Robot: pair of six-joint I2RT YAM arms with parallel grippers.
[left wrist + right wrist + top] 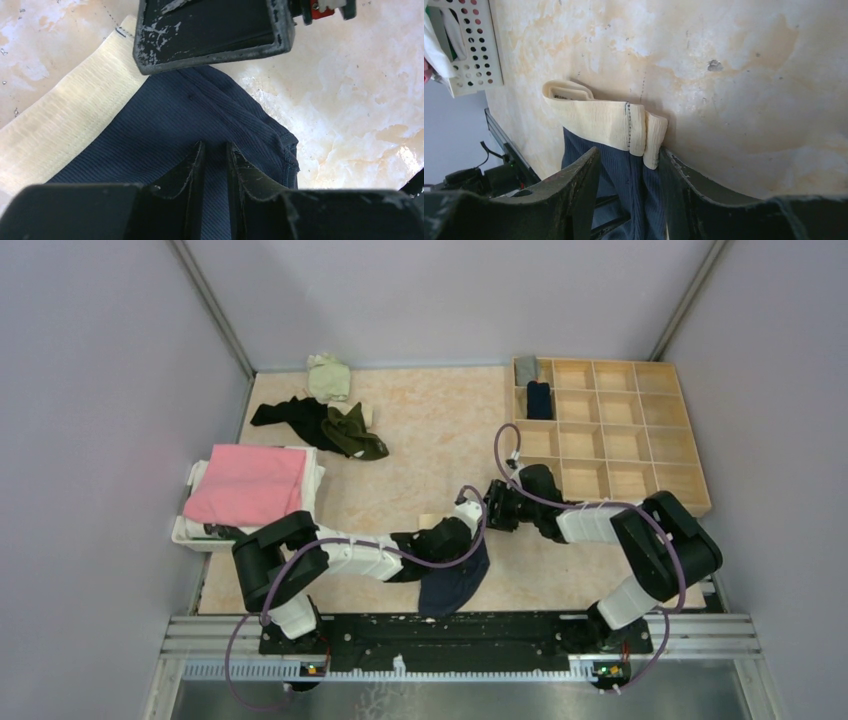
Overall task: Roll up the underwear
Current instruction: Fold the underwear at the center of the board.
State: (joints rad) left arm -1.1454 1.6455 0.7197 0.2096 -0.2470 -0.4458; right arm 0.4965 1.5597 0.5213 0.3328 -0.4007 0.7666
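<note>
Left gripper (215,147) pinches the navy underwear (165,115), anchoring it; right gripper (629,154) straddles the beige waistband (599,120), jaws' hold unclear, seemingly ready to roll.

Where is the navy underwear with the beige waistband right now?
In the top view, the navy underwear lies centrally at the near edge of the table, pinched by the left gripper, with the right gripper straddling its waistband.
</note>
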